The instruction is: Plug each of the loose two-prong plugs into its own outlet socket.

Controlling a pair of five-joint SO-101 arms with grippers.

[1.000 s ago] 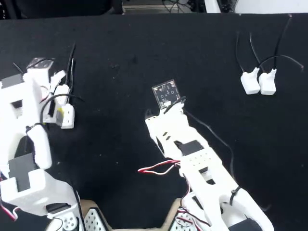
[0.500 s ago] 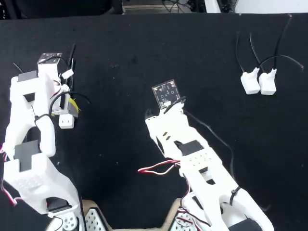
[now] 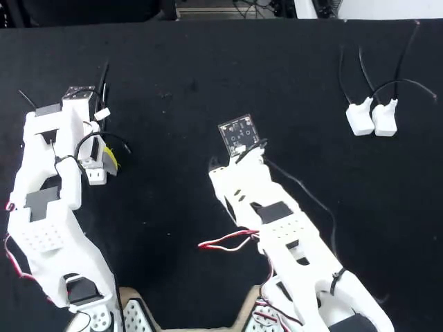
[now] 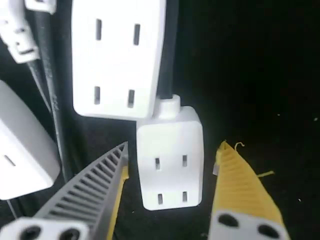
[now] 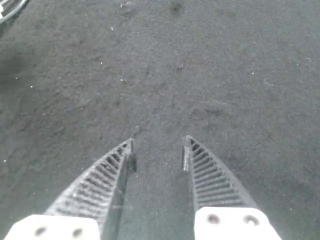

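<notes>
Black cloth covered the surface (image 3: 173, 83), with one arm standing at each side of the near edge in the high view. The left arm (image 3: 48, 207) reached along the left margin. The left gripper (image 4: 173, 145) was spread open over the small outlet (image 4: 170, 157). That outlet lay flat on the cloth with its two pairs of slots facing up. It sat between the grey finger (image 4: 95, 185) and the yellow finger (image 4: 240, 185), with a dark gap on either side, so neither finger touched it. The large outlet (image 4: 117, 57) lay just beyond the small one, also slots up, and the two bodies met at one corner. A black cable (image 4: 167, 75) ran along the large outlet's side into a collar on the small outlet.

In the high view the small outlet (image 3: 95, 175) showed as a white block beside the yellow finger (image 3: 109, 158).

The right arm (image 3: 277, 221) stretched toward the middle of the surface. The right gripper (image 5: 159, 150) was likewise open, its two ribbed fingers apart over bare cloth and grasping nothing.

Two white plugs (image 3: 372, 117) lay side by side and touching at the far right of the surface. Their black cords (image 3: 398, 69) trailed toward the far edge. They were well apart from both grippers and from the outlets.
</notes>
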